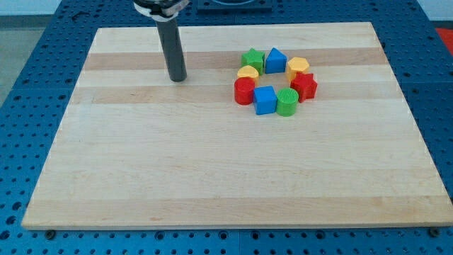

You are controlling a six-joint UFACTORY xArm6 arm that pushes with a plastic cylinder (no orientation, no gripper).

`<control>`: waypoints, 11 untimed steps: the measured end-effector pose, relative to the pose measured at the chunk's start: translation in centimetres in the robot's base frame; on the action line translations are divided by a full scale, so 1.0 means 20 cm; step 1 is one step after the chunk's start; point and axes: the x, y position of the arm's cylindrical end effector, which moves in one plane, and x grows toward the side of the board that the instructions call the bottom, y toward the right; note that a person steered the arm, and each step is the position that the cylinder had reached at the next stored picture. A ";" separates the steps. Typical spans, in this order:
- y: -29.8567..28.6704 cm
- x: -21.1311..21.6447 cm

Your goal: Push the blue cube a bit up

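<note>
The blue cube (265, 100) sits at the bottom of a ring of blocks on the wooden board (212, 170). To its left is a red cylinder (244, 91), to its right a green cylinder (287, 102); both touch it or nearly so. My tip (178, 78) rests on the board well to the left of the ring and slightly above the blue cube's level, apart from every block.
The ring also holds a yellow block (248, 72), a green star (253, 59), a blue triangular block (275, 60), a yellow hexagon (298, 66) and a red star (304, 86). The board lies on a blue perforated table (28, 85).
</note>
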 end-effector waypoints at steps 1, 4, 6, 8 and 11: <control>0.09 0.15; 0.24 0.39; 0.43 0.47; 0.62 0.51; 0.66 0.37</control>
